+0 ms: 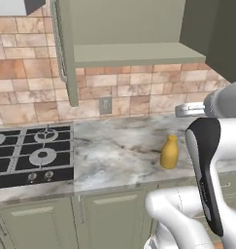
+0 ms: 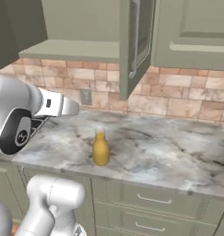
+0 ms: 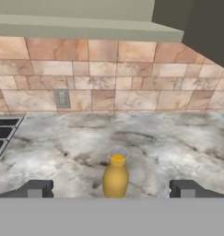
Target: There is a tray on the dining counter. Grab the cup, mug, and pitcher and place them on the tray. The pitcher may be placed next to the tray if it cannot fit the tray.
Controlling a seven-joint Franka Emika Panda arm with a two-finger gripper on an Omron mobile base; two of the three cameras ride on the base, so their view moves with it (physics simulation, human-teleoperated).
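Here the pitcher (image 3: 115,178) stands upright on the marbled wall counter (image 3: 178,143) beside the gas stove (image 1: 32,153), jaws released wide.

Even, bright, flat rendered light with no glare; ahead of the pincer (image 3: 111,188) the pitcher (image 3: 115,177) casts only a faint soft shadow on the counter (image 3: 168,143), and all views look slightly soft, low-resolution

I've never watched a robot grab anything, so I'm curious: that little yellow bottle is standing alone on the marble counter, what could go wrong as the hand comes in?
The pitcher is tall and narrow, standing upright ahead of and below the open gripper tips; a fingertip bumping it off-centre might tip it over. It also stands fairly near the counter front edge, so a knock could roll it off.
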